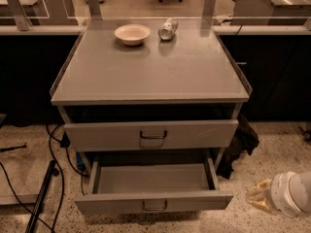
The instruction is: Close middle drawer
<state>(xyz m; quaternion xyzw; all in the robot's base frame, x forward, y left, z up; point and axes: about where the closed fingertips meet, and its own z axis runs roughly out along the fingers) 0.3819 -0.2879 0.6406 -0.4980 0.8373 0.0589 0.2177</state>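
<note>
The middle drawer (153,203) is a shallow grey tray pulled far out of the grey cabinet (150,67), with a small dark pull at the centre of its flat front. Its inside is empty. Above it sits the taller-fronted top drawer (151,135), with a pale diagonal scratch, standing slightly out. My gripper (257,198) is at the bottom right, a pale yellowish tip on a white arm segment (291,194). It is to the right of the middle drawer's front corner and apart from it.
A white bowl (132,33) and a tipped metal can (168,29) lie at the back of the cabinet top. Black cables (53,144) and a dark pole (41,198) lie on the speckled floor to the left. A dark bag (240,144) sits right of the cabinet.
</note>
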